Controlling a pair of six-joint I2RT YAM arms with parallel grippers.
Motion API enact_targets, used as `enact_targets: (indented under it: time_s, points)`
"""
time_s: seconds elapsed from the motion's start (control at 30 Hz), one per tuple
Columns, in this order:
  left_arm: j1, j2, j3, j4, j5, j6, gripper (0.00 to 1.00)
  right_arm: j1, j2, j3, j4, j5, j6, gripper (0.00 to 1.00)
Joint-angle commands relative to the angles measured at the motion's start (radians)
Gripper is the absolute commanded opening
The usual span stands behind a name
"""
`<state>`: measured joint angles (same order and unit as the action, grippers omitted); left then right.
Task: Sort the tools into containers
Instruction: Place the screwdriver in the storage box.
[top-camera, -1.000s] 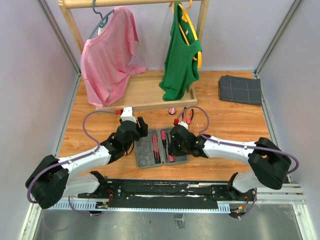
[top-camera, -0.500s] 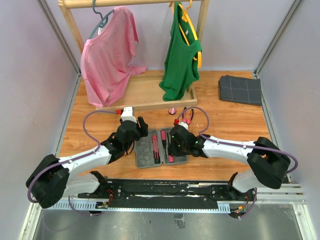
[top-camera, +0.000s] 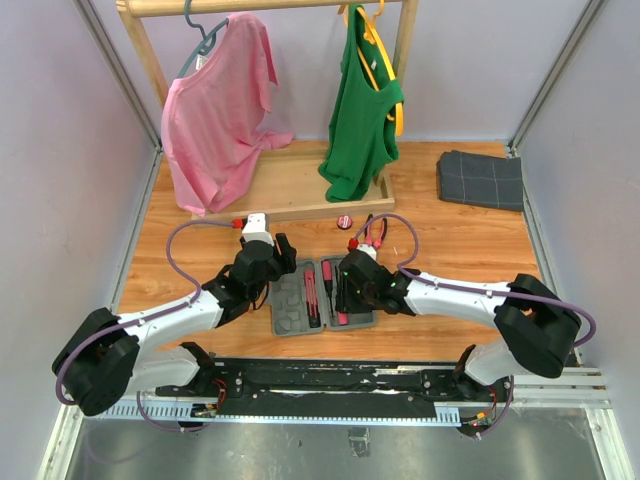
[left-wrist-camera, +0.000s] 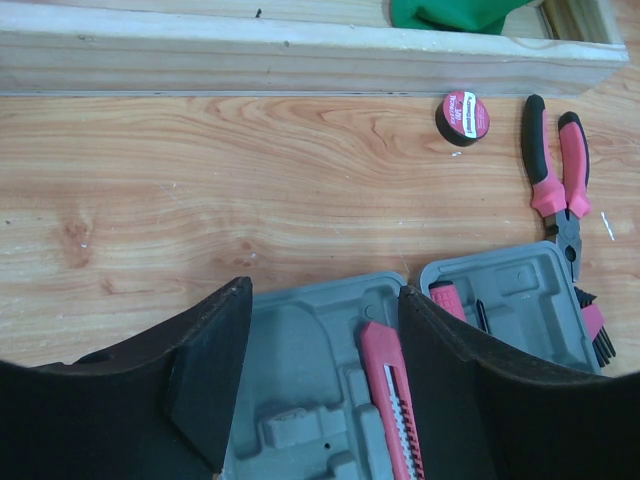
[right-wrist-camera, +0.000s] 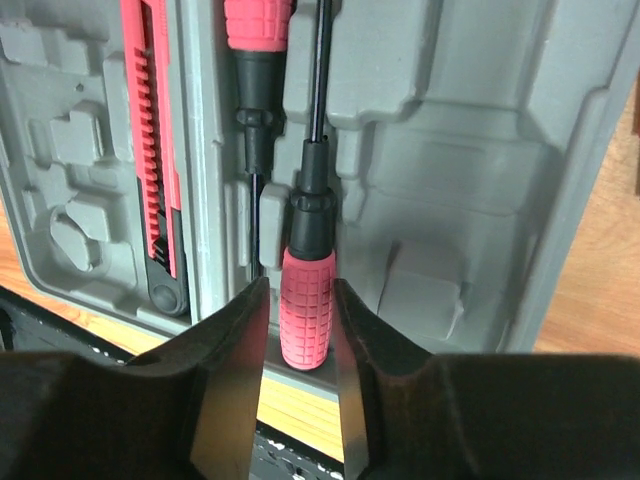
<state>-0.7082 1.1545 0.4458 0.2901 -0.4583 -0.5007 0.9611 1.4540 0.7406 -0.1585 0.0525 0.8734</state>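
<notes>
**Right fingers flank a screwdriver in the case; left fingers spread above the other half**

Your right gripper (right-wrist-camera: 300, 290) sits low over the grey tool case (right-wrist-camera: 480, 150). A red-handled screwdriver (right-wrist-camera: 307, 310) lies in a moulded recess between its two fingers, shaft pointing away from them. The right finger looks to be against the handle, and a thin strip of grey shows on the left side. You cannot tell from this whether the handle is clamped or let go. Just left of the left finger's tip lies a second screwdriver (right-wrist-camera: 258, 40), parallel to the first. Further left, across the hinge, the pink knife (right-wrist-camera: 155, 150) rests in the other half.

Your left gripper (left-wrist-camera: 320, 300) is spread wide and grasps nothing. Its fingers (left-wrist-camera: 210, 380) straddle the case half that carries the knife. Ahead of the fingertips and to the right, the pliers (left-wrist-camera: 555, 190) lie on the wooden table (left-wrist-camera: 200, 170) with their nose at the case's far corner. The round red piece (left-wrist-camera: 462, 115) sits further ahead, near the wooden base (left-wrist-camera: 300, 60). A small brush (left-wrist-camera: 592, 325) shows at the case's right rim, well right of the right finger.
</notes>
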Motion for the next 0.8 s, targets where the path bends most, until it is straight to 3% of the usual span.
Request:
enact_targets:
  time_s: [0.0, 0.3, 0.5, 0.77]
  points:
    - [0.006, 0.006, 0.032, 0.007, -0.008, 0.008, 0.64, -0.021, -0.006, -0.016, 0.022, -0.022, 0.002, 0.36]
    - [0.006, -0.019, 0.025, 0.007, -0.006, 0.015, 0.64, -0.022, -0.122, -0.03, 0.004, 0.062, -0.076, 0.39]
    - [0.006, -0.04, 0.011, 0.037, 0.076, 0.038, 0.62, -0.022, -0.264, -0.094, -0.016, 0.163, -0.068, 0.39]
    - [0.0, 0.09, 0.149, -0.068, 0.207, 0.002, 0.53, -0.024, -0.432, -0.218, -0.017, 0.267, -0.014, 0.4]
